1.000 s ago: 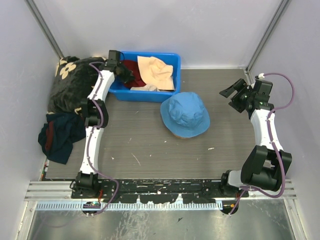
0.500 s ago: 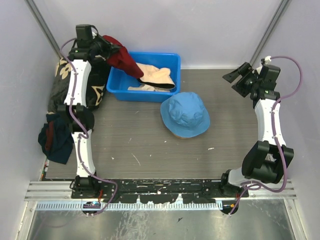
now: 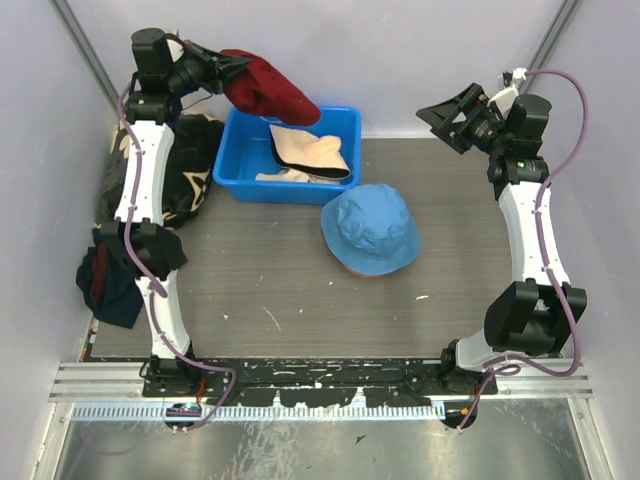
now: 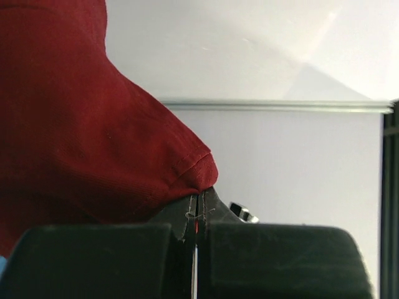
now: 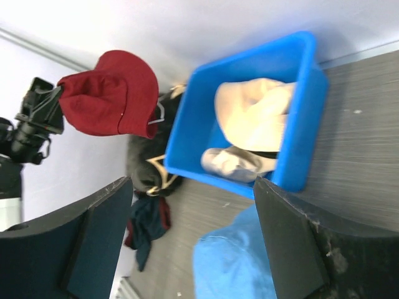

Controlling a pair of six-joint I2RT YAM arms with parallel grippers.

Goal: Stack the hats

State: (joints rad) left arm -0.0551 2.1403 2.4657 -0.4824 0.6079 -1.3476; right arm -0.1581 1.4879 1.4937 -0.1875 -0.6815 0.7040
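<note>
Aloft, red hat point(image 3: 270, 90), in left end effector point(image 3: 230, 70)

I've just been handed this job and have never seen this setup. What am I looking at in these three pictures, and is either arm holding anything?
Two robot arms, each ending in a two-finger gripper, are bolted at the near edge of the table. One picture looks down from above and behind them. The other two come from cameras on the wrists.

The left gripper is shut on a dark red fabric bucket hat, held in the air near the blue plastic bin. Its wrist view shows that hat close up. The right gripper is open and empty.

Cream-beige fabric hats lie in the bin. A light blue bucket hat lies on the grey table. A black flowered blanket and a navy cloth lie at the left.
</note>
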